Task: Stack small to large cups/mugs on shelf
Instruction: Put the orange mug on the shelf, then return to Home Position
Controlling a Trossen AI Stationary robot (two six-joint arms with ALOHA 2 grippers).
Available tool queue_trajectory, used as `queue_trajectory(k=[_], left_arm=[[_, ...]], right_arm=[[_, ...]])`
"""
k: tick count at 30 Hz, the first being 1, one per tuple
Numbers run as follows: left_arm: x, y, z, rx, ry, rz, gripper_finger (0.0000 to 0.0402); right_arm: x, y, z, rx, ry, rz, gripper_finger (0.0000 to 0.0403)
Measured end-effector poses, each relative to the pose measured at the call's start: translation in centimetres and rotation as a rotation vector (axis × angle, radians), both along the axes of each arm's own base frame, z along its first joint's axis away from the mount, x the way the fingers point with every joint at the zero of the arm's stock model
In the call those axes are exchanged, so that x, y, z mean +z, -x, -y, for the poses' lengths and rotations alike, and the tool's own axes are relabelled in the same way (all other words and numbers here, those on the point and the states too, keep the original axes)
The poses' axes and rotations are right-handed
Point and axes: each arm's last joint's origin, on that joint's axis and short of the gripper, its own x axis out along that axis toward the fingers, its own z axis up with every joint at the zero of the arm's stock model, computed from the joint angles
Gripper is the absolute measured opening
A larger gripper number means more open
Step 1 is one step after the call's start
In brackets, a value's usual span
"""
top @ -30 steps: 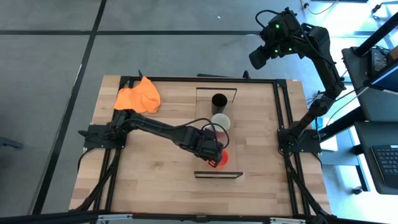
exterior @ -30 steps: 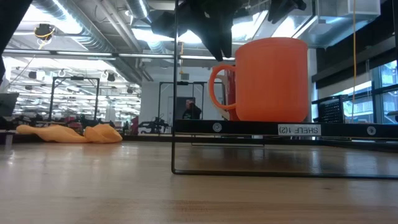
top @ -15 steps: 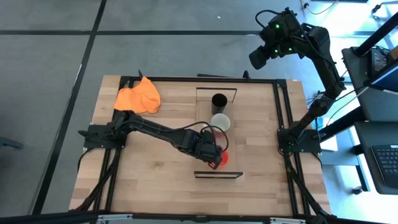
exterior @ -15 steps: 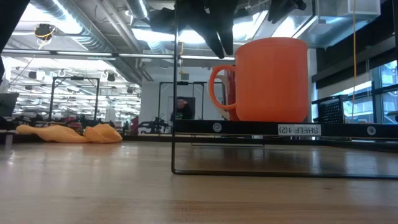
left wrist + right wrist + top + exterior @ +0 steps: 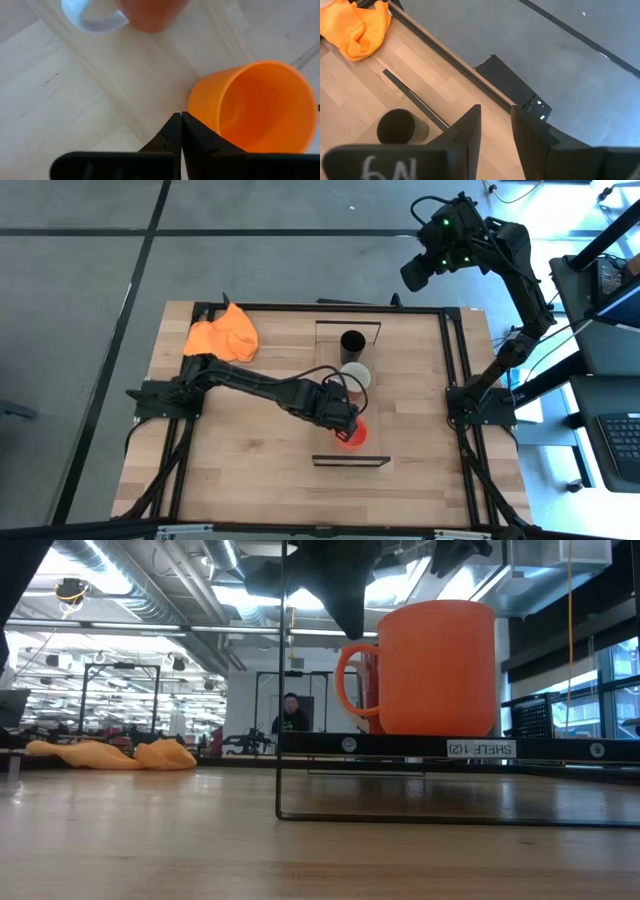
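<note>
Three mugs stand in a row on the light-wood shelf (image 5: 374, 408): the black mug (image 5: 352, 342) at the far end, the red mug with white inside (image 5: 355, 374) in the middle, and the orange mug (image 5: 353, 436) at the near end. In the low view the orange mug (image 5: 435, 668) stands upright on the shelf board (image 5: 520, 748) with its handle (image 5: 348, 680) toward the table's left. My left gripper (image 5: 180, 118) is shut, just left of the orange mug's rim (image 5: 196, 98) and above its handle. My right gripper (image 5: 495, 114) is open, raised beyond the far right corner. My left gripper's shut fingertips (image 5: 352, 622) point down close above the orange mug's handle (image 5: 350, 648), coming from the table's left. I cannot tell whether they touch it. The mug stands upright on the shelf board.
An orange cloth (image 5: 222, 335) lies at the far left corner of the table. The shelf's thin black frames (image 5: 281, 690) rise at both short ends. Bare tabletop lies left and right of the shelf. A person shows far off in the room behind.
My left gripper has drawn back a little from over the orange mug toward the far left, and more of the mug's opening shows in the high view. The mug has stayed in place on the shelf.
</note>
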Motion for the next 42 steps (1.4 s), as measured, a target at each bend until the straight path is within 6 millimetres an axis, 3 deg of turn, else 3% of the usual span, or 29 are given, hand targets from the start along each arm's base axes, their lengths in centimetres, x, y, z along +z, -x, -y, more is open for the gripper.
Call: queue_trajectory(k=[4,14,20,28,34,42], left_arm=[[-0.2,-0.1,0.0,-0.013,0.012,-0.007,0.0001],[-3.1,-0.2,1.0,-0.029,0.085,-0.038,0.0001],[-3.0,-0.1,1.4,-0.021,0.079,-0.034,0.0001],[-2.6,-0.1,0.2,0.024,0.026,-0.011,0.0003],[1.4,0.4,-0.3,0.071,-0.107,0.147,0.0006],[8.8,4.0,-0.2,0.125,-0.460,0.362,0.0014]], right_arm=[[0.0,0.0,0.0,0.008,0.004,-0.006,0.0110],[0.0,0.0,0.0,0.013,0.007,-0.009,0.0110],[0.0,0.0,0.0,0.013,0.008,-0.009,0.0110],[0.0,0.0,0.0,0.014,0.009,-0.009,0.0110],[0.3,-0.2,-0.5,0.072,0.011,0.028,0.0110],[1.4,-0.3,-2.7,0.144,0.022,0.113,0.0110]])
